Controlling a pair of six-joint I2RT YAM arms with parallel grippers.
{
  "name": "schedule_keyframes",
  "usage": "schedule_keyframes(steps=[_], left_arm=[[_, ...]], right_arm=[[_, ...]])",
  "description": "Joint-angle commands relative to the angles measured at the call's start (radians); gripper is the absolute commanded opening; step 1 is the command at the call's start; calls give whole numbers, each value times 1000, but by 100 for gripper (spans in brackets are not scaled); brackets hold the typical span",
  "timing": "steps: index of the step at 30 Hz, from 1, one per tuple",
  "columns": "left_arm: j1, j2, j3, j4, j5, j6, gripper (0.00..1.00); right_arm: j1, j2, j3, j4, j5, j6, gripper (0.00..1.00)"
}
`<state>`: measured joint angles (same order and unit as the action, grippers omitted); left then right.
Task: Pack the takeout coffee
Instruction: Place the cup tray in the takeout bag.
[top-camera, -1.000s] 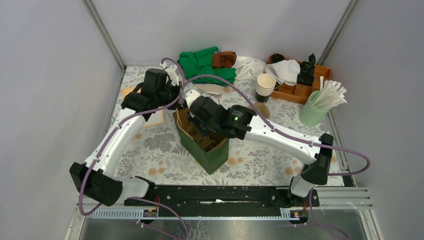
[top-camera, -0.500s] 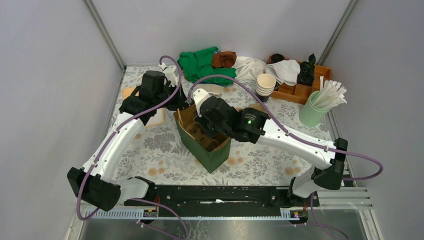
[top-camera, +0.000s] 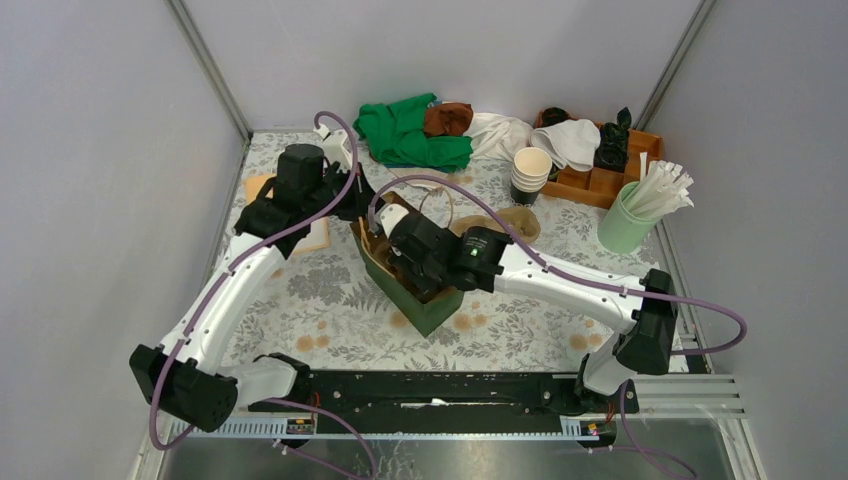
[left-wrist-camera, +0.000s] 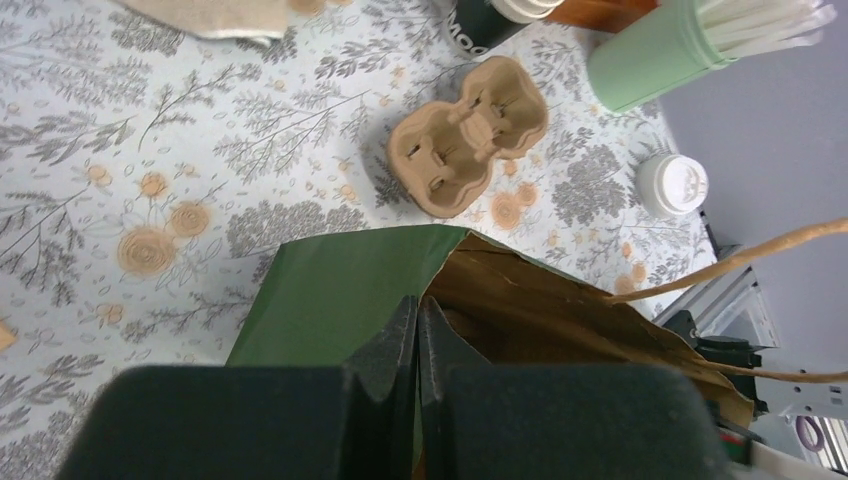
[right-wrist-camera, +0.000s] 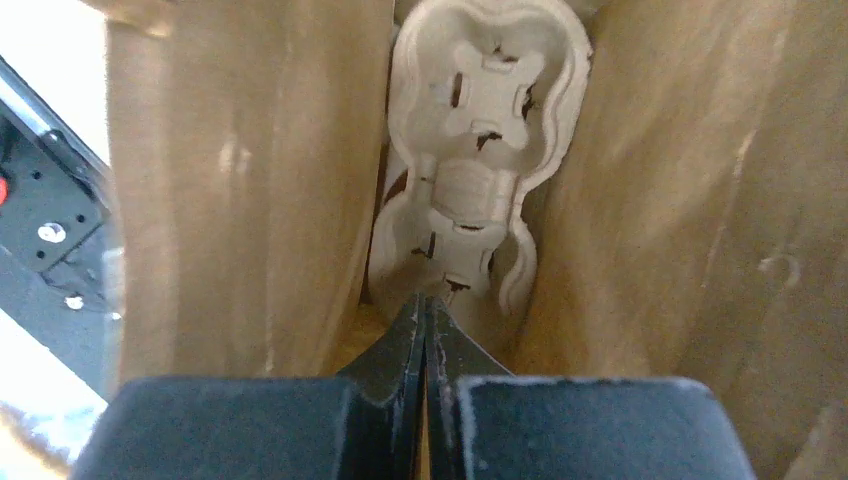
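The takeout coffee (left-wrist-camera: 672, 185), a small white cup with a white lid, stands on the table far right of the bag; the top view does not show it. The green paper bag (top-camera: 412, 292) stands open mid-table. My left gripper (top-camera: 364, 212) is shut on the bag's far-left rim, as the left wrist view (left-wrist-camera: 417, 305) shows. My right gripper (top-camera: 405, 262) is down inside the bag. In the right wrist view it (right-wrist-camera: 425, 305) is shut on nothing, above the near end of a pale pulp cup carrier (right-wrist-camera: 478, 130) lying on the bag's floor.
A second brown cup carrier (left-wrist-camera: 470, 135) lies on the table behind the bag. A stack of lidless cups (top-camera: 530, 172), a mint holder of straws (top-camera: 628, 220), a wooden organiser (top-camera: 600, 160) and cloths (top-camera: 410, 130) line the back. A flat card (top-camera: 310, 235) lies left.
My right gripper has gone down from above the bag's mouth into the bag. The bag has shifted slightly. My left gripper keeps its hold on the rim.
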<state>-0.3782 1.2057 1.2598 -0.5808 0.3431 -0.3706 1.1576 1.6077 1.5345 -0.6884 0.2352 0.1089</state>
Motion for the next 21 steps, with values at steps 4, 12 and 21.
schedule_keyframes(steps=[4, 12, 21], left_arm=[[5, -60, 0, 180, 104, -13, 3], [4, -55, 17, 174, 145, -34, 5], [3, -20, 10, 94, 131, -34, 5]], right_arm=[[-1, -74, -69, 50, 73, -11, 0], [-2, -143, -146, 147, 110, -51, 0], [-58, -72, -105, 77, -11, -31, 0]])
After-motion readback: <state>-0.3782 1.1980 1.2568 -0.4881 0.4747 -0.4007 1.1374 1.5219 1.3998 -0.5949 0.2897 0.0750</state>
